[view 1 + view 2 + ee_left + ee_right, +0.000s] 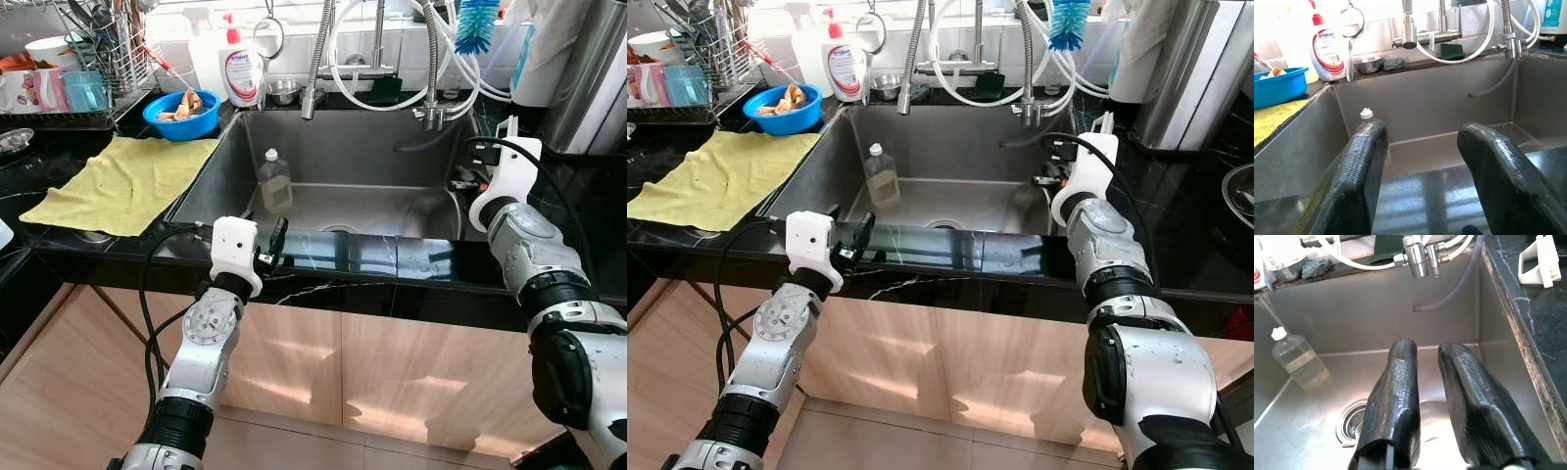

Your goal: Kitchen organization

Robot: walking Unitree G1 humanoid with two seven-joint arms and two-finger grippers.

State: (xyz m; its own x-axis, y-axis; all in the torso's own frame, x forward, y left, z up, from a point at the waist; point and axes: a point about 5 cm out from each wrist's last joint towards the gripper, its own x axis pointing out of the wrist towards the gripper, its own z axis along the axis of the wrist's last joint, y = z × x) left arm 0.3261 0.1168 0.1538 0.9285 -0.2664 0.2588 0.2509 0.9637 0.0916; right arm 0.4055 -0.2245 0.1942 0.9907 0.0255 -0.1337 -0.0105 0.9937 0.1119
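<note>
At nine o'clock from the sink, I see a yellow cloth spread on the black counter, with a blue bowl of scraps at its far edge and a dish soap bottle just beyond. My left gripper hovers over the sink's front rim, fingers spread apart and holding nothing. Straight ahead at twelve o'clock, a clear plastic bottle with a white cap stands upright in the basin against the left wall, likely my target. At two o'clock my right gripper reaches over the basin to the right of the drain, its fingers nearly together, also empty. My worry is that the bottle is light and looks part full. A glancing touch from one finger would tip it, and the dangling hoses could snag my right wrist.
</note>
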